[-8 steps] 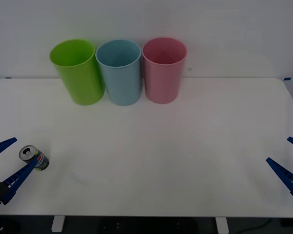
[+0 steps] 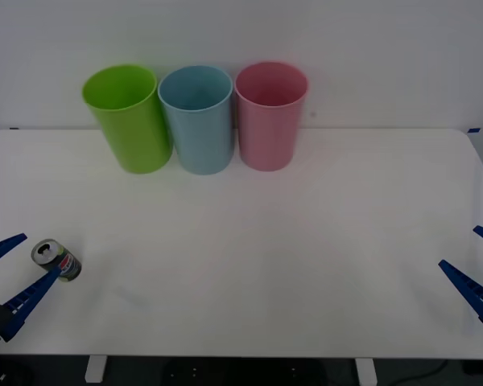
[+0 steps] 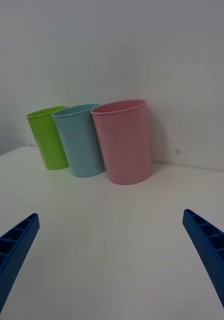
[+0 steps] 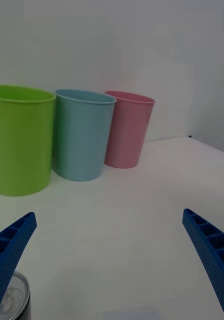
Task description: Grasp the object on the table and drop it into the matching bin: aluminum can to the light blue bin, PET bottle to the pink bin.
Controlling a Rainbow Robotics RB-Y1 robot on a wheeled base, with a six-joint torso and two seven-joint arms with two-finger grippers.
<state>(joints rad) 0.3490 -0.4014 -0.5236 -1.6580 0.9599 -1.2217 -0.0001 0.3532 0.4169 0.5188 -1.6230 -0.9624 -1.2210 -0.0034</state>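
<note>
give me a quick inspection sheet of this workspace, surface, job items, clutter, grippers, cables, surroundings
surface: wide flat white table, bare across its middle.
job's things: small dark aluminum can with silver top stands upright near the table's front left corner; tall light blue plastic bin and tall pink plastic bin stand upright in a row at the far edge.
clutter: lime green plastic bin stands left of the light blue one.
grippers: left gripper open, raised over the front left, the can close by one finger; right gripper open, at the front right edge, holding nothing.
cables: a dark cable below the table's front edge, at right.
surroundings: plain white wall behind the bins.
</note>
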